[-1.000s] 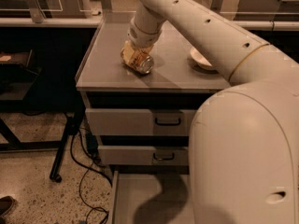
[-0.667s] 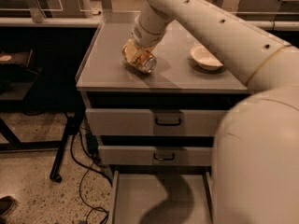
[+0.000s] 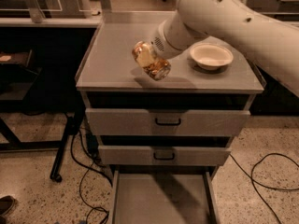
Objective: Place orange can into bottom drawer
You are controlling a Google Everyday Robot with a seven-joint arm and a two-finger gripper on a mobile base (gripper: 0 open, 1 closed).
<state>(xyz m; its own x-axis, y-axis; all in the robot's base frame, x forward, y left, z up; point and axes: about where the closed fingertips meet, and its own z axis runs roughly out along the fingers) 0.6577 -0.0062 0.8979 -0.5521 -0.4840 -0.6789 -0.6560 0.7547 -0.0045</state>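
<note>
One small, dented orange can (image 3: 151, 60), thin metal in orange-gold with whitish patches and a shiny end, hangs tilted over the grey metal counter (image 3: 117, 50). It is near the front edge and a little left of its middle, with its shadow on the surface beneath. The gripper (image 3: 156, 64) at the end of the white robot arm (image 3: 219, 17) sits right behind the can. Since the can is off the counter, I judge the jaws to be clenched across its side wall, though the can mostly hides them. Such a can is probably light, with a smooth, slippery skin that gives under pressure. The dents suggest it would crumple further if squeezed hard, so a moderate hold across the middle of the body, away from the rounded ends, looks safest. The tilt could let it slide out. Compared with a second ago, the can has risen off the counter top and come toward the front edge. The arm now reaches in from the right, and the cream round bowl (image 3: 211, 56) near the right edge shows whole. The bottom drawer (image 3: 159, 202), a wide shallow grey tray, stood pulled out then and does so now, below the two shut upper drawers (image 3: 167, 122).
</note>
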